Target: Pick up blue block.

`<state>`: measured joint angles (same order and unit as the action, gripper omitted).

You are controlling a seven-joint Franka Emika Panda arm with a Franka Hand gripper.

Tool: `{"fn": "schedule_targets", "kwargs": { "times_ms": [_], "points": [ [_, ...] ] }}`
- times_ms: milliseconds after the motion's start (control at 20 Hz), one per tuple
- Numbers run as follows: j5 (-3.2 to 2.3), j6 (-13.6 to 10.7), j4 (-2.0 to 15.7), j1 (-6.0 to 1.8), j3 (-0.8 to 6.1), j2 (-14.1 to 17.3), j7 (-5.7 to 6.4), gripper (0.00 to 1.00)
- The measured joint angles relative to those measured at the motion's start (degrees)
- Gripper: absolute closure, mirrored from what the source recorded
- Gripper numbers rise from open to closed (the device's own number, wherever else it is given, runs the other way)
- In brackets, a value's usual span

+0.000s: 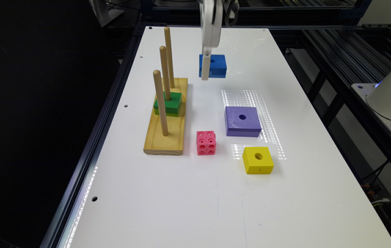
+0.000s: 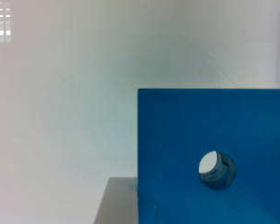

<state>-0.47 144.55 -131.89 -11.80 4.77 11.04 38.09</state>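
Observation:
The blue block (image 1: 216, 65), a bright blue flat square with a round centre hole and a notch in its near side edge, is above the far middle of the white table (image 1: 216, 206). My gripper (image 1: 205, 75) comes down from above as a white part and reaches the block's side on the exterior view's left. In the wrist view the blue block (image 2: 214, 140) is very close and large, its hole showing the pale surface behind it. A grey patch lies against its edge. The block hangs above the table, held in my gripper.
A wooden base (image 1: 166, 120) with three upright pegs stands on the exterior view's left, a green block (image 1: 168, 103) threaded on the middle peg. Nearer lie a purple block (image 1: 242, 121), a pink cube (image 1: 205, 142) and a yellow block (image 1: 257, 160). Dark frame rails edge the table.

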Motion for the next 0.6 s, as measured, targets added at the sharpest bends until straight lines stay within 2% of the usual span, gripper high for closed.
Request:
{"fn": "schedule_targets", "kwargs": {
  "times_ms": [150, 400, 600],
  "points": [
    [0.02, -2.3, -0.02, 0.0, 0.04, -2.2, 0.0, 1.0],
    [0.02, -3.6, 0.1, 0.0, 0.09, -3.8, 0.0, 1.0],
    [0.08, -7.1, 0.17, 0.0, 0.14, -7.4, 0.0, 1.0]
  ]
}}
